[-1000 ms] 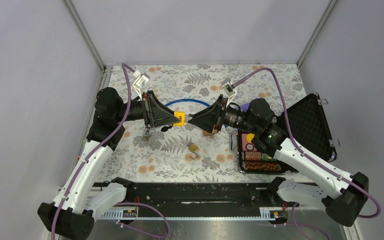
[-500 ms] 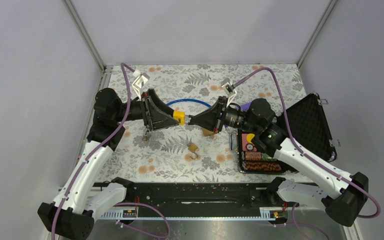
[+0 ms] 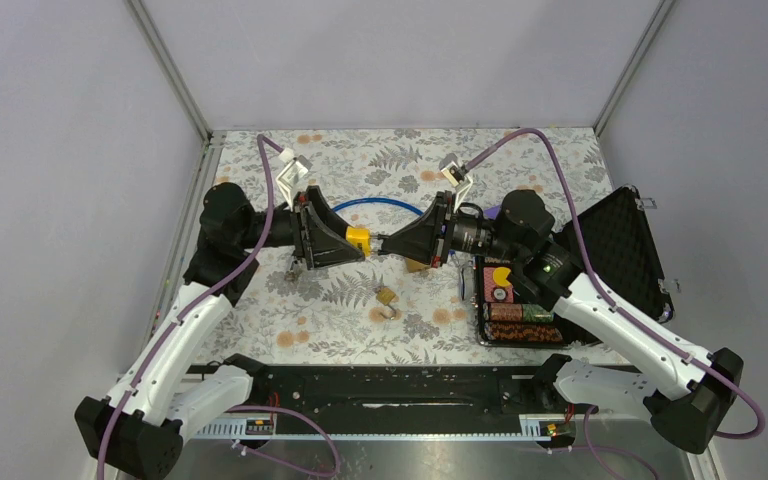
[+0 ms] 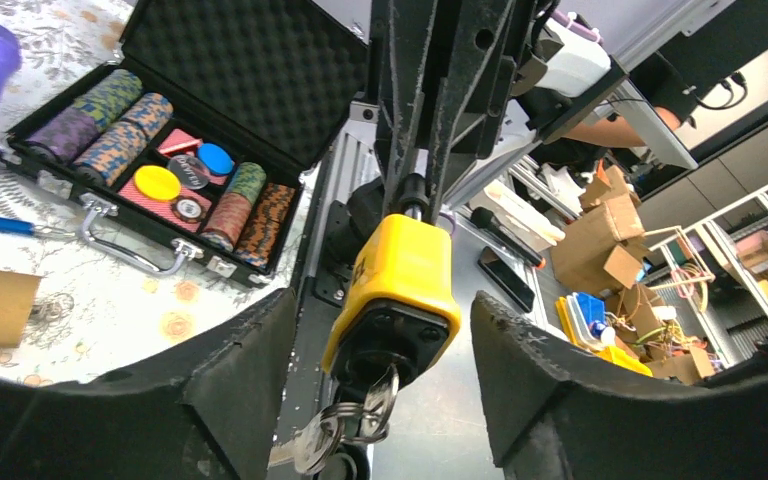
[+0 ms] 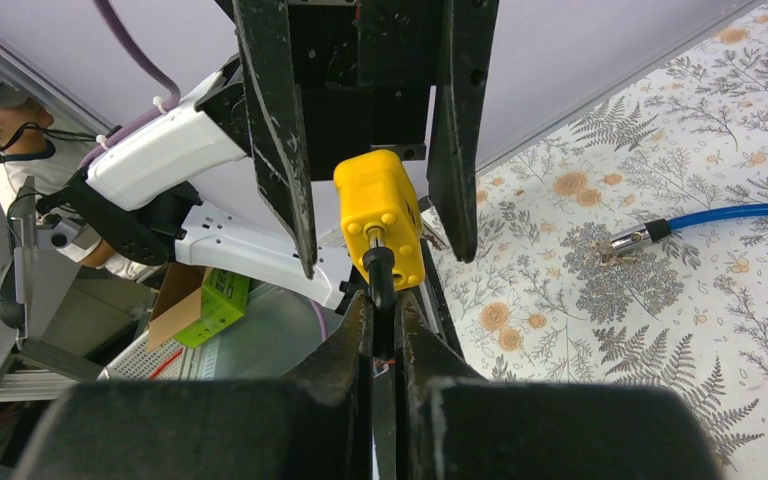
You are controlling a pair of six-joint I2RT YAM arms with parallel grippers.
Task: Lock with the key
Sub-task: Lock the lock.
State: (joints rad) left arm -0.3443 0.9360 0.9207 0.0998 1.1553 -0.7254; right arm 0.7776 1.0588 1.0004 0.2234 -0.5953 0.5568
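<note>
Wider apart than a second ago, the left gripper (image 3: 355,242) flanks the yellow padlock (image 5: 380,205) without touching it. Pressed onto its black shackle (image 5: 380,270), the right gripper (image 5: 382,300) holds it above the fern-printed tabletop (image 3: 360,160), keys (image 4: 345,430) hanging beneath. Plain grey walls (image 3: 400,60) enclose the space.

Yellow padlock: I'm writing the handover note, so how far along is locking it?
Done: the key sits in the yellow padlock, its ring dangling. In hand: the right hand is shut on the black shackle, holding the lock in the air, and the left hand stands open around the body, not gripping. Left: take the key and turn it.
</note>
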